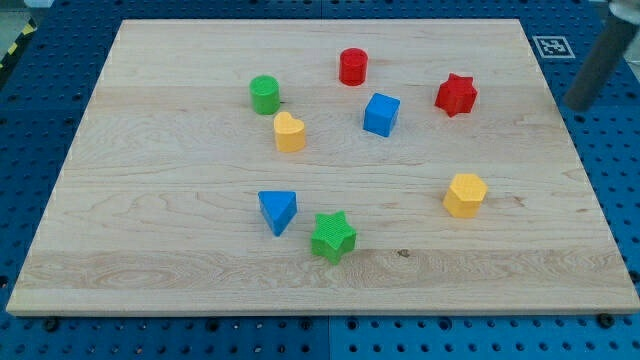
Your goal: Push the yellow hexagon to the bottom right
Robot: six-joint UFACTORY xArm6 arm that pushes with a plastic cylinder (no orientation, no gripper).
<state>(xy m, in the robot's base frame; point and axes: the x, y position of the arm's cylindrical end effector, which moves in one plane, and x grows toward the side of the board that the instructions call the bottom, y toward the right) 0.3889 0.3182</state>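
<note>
Sitting right-of-centre on the pale wooden board (150, 250), the yellow hexagon block (465, 194); my tip (578, 103) well apart at upper right; no claw, state untellable.

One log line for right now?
tip: off board, top right | yellow hexagon: right side, untouched | nearest: red star

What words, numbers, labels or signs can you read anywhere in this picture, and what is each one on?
No readable words, letters or numbers anywhere.
One sign only: a black-and-white square marker tag beside the wooden board's top-right corner in the view; it shows a pattern, not text.
The blocks carry no print, for instance the yellow hexagon.
</note>
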